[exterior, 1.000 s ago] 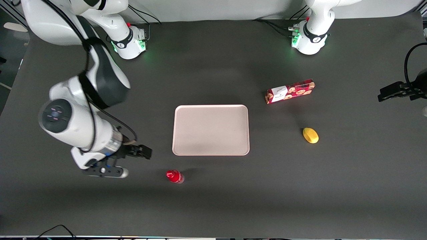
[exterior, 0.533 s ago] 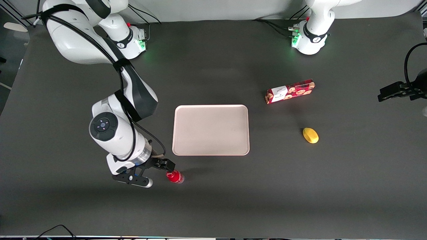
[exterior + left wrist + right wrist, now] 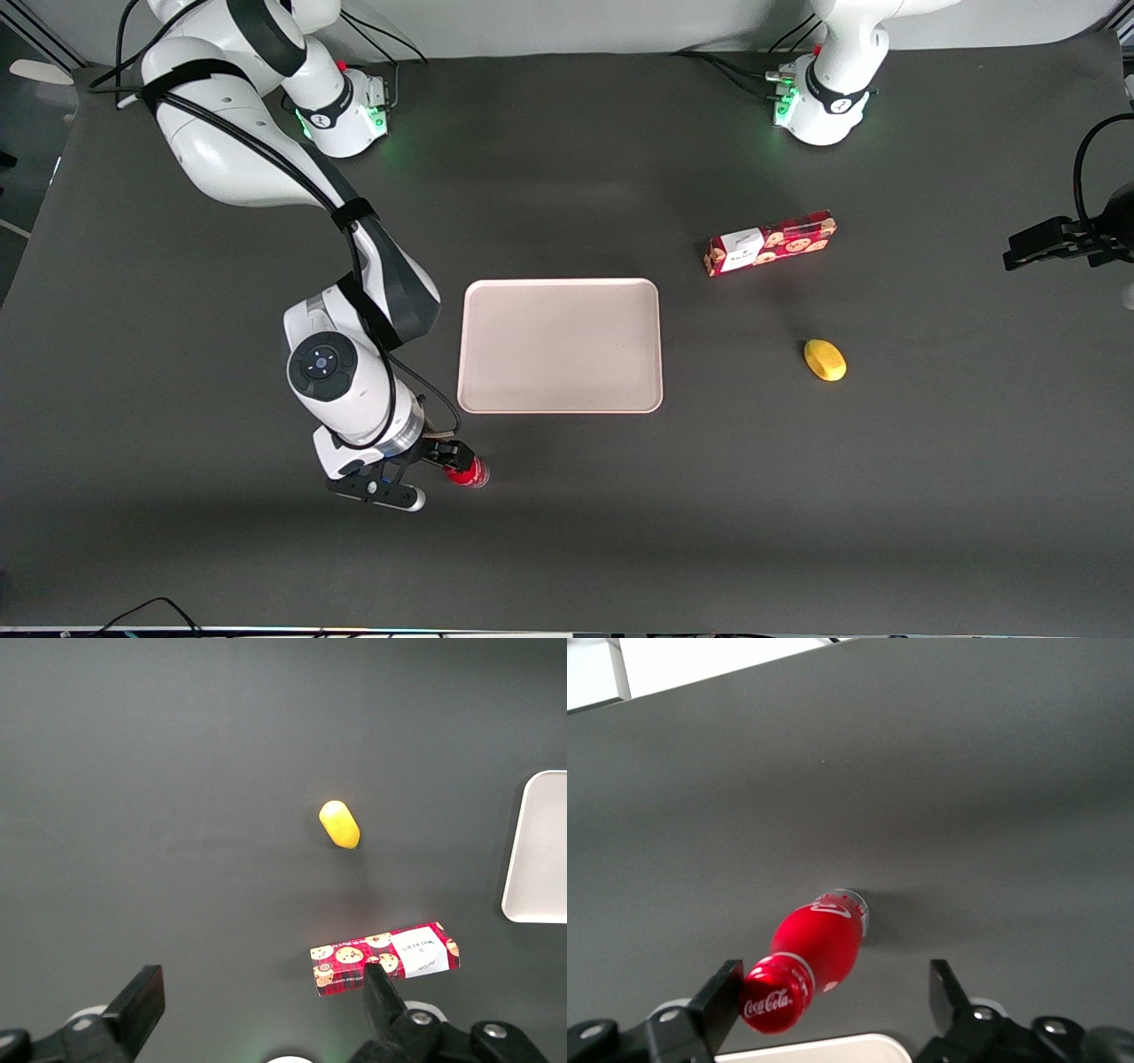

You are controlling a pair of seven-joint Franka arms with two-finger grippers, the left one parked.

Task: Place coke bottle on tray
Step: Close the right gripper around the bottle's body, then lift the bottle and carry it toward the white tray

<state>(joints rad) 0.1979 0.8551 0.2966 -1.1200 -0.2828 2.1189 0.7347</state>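
The coke bottle [image 3: 469,472] stands upright on the dark table, nearer to the front camera than the tray [image 3: 560,346]. It has a red cap, red label and clear base. The pale pinkish-beige tray lies flat at the table's middle. My right gripper [image 3: 454,460] hangs over the bottle's cap. In the right wrist view the gripper [image 3: 837,994] is open, with the red cap of the bottle [image 3: 806,964] between the fingers, close against one finger [image 3: 723,995]; a wide gap separates it from the second finger. A strip of the tray's rim [image 3: 815,1051] shows there too.
A long red cookie box [image 3: 770,242] and a yellow lemon-like object [image 3: 825,360] lie toward the parked arm's end of the table; both also show in the left wrist view, box [image 3: 385,958] and yellow object [image 3: 339,824].
My right arm has swung in from the working arm's end of the table, and the gripper has arrived over the bottle's cap. The bottle and tray have not moved.
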